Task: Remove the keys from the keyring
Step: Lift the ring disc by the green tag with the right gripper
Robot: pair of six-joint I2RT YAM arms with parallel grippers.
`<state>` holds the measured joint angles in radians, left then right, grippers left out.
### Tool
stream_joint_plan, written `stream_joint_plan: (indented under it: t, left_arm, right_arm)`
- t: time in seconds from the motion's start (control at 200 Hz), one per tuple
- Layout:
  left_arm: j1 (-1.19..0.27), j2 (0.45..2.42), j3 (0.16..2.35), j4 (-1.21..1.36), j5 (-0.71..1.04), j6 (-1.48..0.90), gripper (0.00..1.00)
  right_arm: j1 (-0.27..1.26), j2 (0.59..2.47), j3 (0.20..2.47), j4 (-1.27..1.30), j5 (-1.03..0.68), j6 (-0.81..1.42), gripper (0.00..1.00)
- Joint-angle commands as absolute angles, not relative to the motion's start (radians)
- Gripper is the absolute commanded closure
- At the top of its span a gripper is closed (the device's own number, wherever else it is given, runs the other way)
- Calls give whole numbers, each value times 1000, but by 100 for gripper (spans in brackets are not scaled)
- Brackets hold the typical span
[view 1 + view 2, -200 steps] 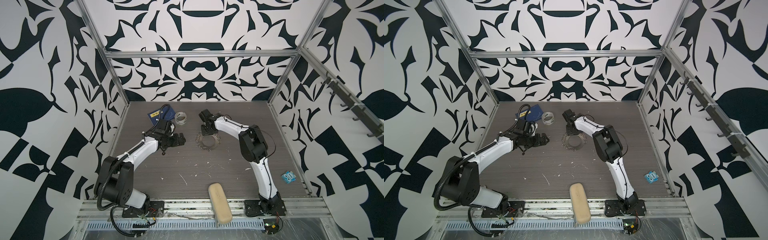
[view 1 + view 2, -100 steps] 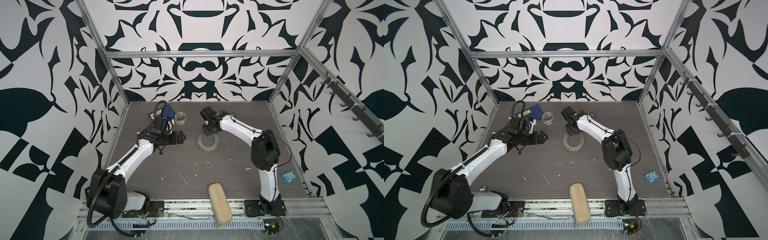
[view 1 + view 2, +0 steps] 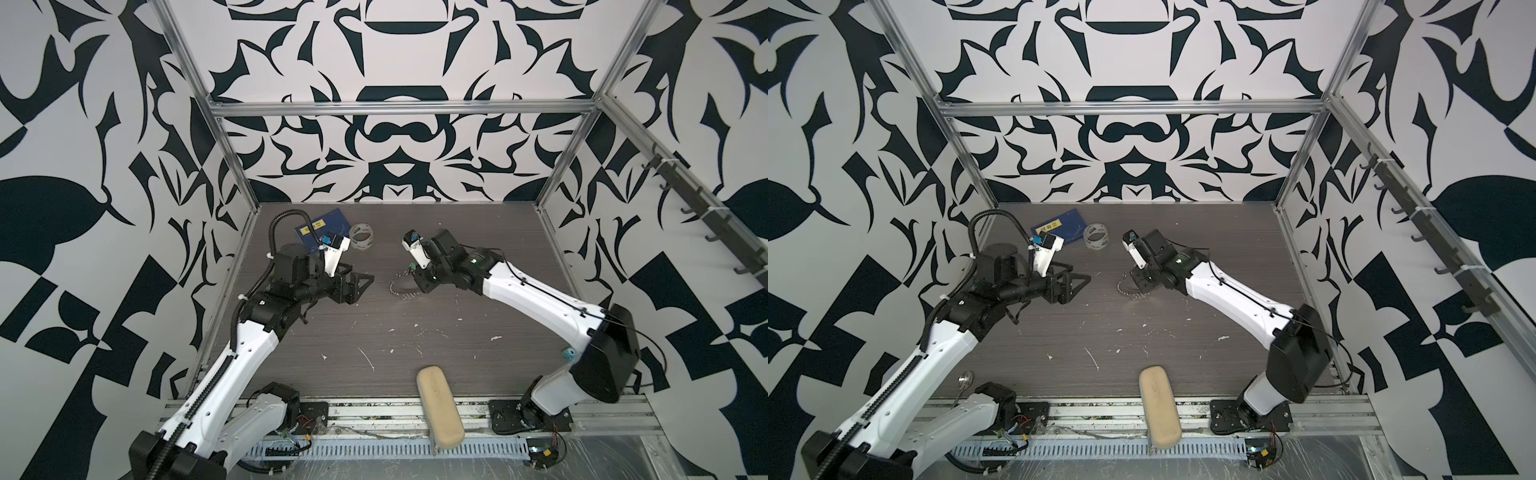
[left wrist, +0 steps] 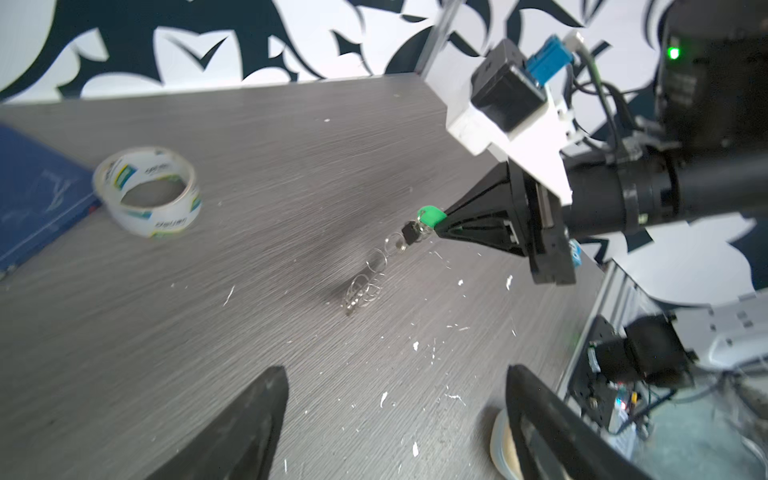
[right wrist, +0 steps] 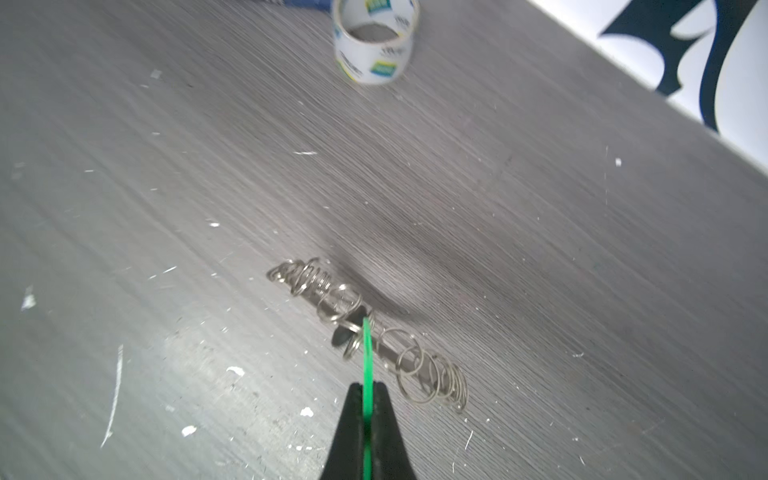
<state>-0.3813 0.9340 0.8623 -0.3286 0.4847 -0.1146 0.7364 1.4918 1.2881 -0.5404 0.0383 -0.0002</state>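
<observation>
- One green key [image 5: 367, 353] is pinched edge-on between the fingertips of the right gripper [image 5: 365, 388], which is clenched on it near the centre in both top views.
- From the key hangs the keyring [image 4: 365, 286], tipped up on edge with its wire loops trailing down to the table [image 3: 415, 332]. Blur hides whether they touch.
- Left of centre, well apart from the ring, the left gripper [image 3: 359, 286] has its fingers spread wide and grasps nothing.
- Near the table's upper left in a top view, the tape roll [image 3: 360, 237] sits just beside a blue book [image 3: 320, 228].
- At the lower edge lies a tan case [image 3: 438, 409].
</observation>
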Motion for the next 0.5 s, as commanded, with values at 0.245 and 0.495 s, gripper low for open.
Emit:
stream_joint_plan:
  t: [0.245,0.495]
  left_arm:
    - [-431,897,776,-179,597,66,19]
    - [-431,917,794,-165,677,179,21]
  right_arm:
    - [733,1299,1165,-302,-203,-404,100]
    - [734,1222,1015,-63,-345,-637,100]
